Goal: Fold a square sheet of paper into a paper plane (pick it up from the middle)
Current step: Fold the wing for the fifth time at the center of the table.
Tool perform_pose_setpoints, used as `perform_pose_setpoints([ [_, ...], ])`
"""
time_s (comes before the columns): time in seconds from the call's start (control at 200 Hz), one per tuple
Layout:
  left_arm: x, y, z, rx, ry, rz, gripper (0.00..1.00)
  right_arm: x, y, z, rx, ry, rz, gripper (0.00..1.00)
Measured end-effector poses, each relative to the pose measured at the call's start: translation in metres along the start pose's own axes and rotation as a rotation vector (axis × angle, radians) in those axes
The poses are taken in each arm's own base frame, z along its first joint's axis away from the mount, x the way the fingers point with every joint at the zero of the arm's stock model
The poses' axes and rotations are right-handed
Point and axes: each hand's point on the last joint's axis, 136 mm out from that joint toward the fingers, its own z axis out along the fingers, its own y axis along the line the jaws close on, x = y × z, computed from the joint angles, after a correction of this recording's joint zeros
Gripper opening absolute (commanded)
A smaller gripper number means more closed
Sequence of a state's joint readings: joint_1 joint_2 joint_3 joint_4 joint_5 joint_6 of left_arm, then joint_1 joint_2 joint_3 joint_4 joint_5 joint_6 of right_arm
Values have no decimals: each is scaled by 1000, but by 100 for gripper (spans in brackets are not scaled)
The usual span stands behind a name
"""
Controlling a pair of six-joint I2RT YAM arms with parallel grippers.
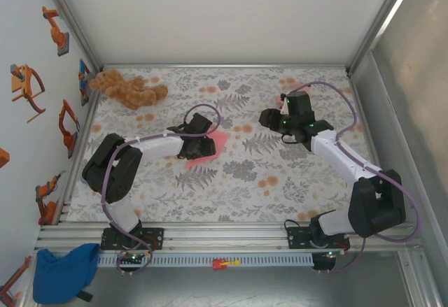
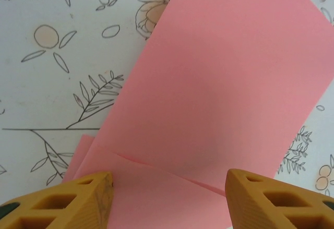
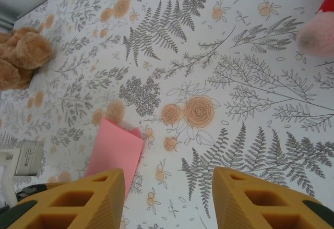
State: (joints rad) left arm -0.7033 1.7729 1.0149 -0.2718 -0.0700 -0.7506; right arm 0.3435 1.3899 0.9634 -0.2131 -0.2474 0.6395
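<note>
Salmon-pink square sheet of paper [image 2: 219, 93], partly folded, flat on floral surface [image 3: 250, 114] left of centre, left hand [image 2: 168, 187] spread directly over it, right hand [image 3: 168, 184] spread, empty, well apart from sheet

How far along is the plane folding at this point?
Done: the square sheet of paper lies on the table with one layer lapped over another along a crease. In hand: the left gripper stands open over it, gripping nothing; the right gripper is open, apart from the paper. Left: no pointed dart shape yet, so most folds likely remain.
</note>
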Motion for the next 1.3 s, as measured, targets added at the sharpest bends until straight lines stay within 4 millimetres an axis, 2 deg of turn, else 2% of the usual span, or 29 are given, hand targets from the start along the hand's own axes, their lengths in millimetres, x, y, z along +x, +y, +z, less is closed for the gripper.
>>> perform_pose_setpoints([
  [0.175,-6,-2,3,62,-4,-60,58,17,-3,14,-32,59,64,47],
  [0.326,-9,-5,5,140,-7,-150,51,53,-5,36,-64,165,176,47],
  [0.516,-7,-13,7,240,-13,-255,39,111,15,64,-90,328,276,46],
  [0.711,0,-16,8,310,-2,-331,29,139,31,80,-92,393,318,43],
  [0.886,4,-18,9,341,9,-359,27,152,31,96,-62,428,350,40],
  [1.057,5,-18,9,345,12,-368,24,154,28,104,-45,438,377,28],
  [1.297,6,-18,9,347,17,-370,23,148,34,119,-62,430,379,26],
])
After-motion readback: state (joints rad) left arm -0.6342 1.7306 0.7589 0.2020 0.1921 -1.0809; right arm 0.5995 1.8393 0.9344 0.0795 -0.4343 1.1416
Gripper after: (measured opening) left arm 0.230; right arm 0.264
